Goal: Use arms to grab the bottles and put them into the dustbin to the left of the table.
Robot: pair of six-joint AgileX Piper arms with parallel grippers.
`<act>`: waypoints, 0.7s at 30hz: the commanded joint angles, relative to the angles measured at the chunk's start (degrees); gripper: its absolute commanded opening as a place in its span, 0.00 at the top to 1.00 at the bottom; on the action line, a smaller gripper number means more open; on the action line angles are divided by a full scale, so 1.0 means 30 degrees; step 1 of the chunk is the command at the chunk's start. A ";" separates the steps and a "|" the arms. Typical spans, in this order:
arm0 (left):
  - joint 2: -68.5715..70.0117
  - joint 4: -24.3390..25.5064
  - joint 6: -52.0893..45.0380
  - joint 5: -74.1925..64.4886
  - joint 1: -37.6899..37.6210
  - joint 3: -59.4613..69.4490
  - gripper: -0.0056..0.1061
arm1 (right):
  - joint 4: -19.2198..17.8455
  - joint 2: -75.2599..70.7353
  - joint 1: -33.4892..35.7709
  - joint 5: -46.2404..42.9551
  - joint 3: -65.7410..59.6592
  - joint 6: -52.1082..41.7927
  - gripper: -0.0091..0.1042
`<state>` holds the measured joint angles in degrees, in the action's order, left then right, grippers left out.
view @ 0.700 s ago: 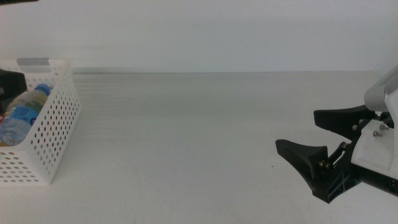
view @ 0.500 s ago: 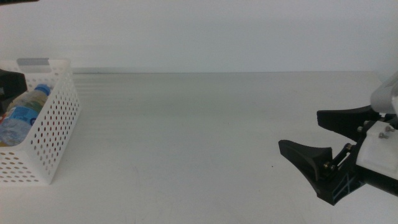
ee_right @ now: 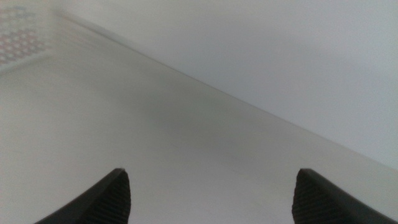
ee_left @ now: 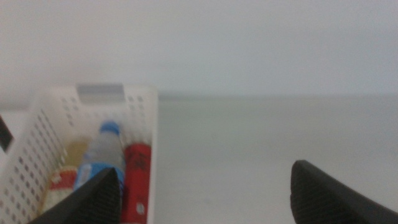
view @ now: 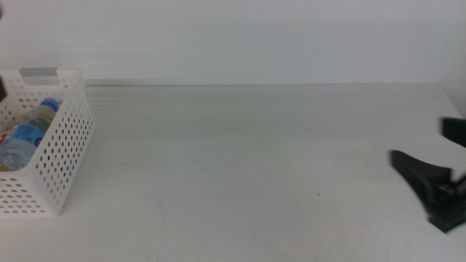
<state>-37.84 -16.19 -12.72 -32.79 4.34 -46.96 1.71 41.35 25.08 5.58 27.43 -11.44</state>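
Lying in dustbin [ee_left: 147, 124]: 2 bottles [ee_left: 106, 155], can [ee_left: 135, 180], both claws gaping

Bright even light, faint shadows, wrist views soft, right gripper [view: 444, 185] motion-blurred

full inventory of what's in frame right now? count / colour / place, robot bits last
dustbin: 1, white perforated basket with grey handle slot, left end of table
water bottle: 1, clear with blue cap, lying in the dustbin
red can: 1, red, in the dustbin beside the water bottle
tea bottle: 1, yellowish, partly hidden, in the dustbin on the water bottle's other side
table: 1, white
left gripper: 1, dark jaws open, above the dustbin, holding nothing
right gripper: 1, dark jaws open, at the table's right edge, holding nothing
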 commanded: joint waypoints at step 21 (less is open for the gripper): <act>1.2287 0.0013 0.0318 0.4348 -0.0061 1.3160 0.14 | -0.0249 -1.1397 -0.6979 -0.1333 -0.7238 -0.0261 0.32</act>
<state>-1.85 -15.50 -12.72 -24.46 4.34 -7.42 1.55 7.72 4.98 5.88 5.16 -11.47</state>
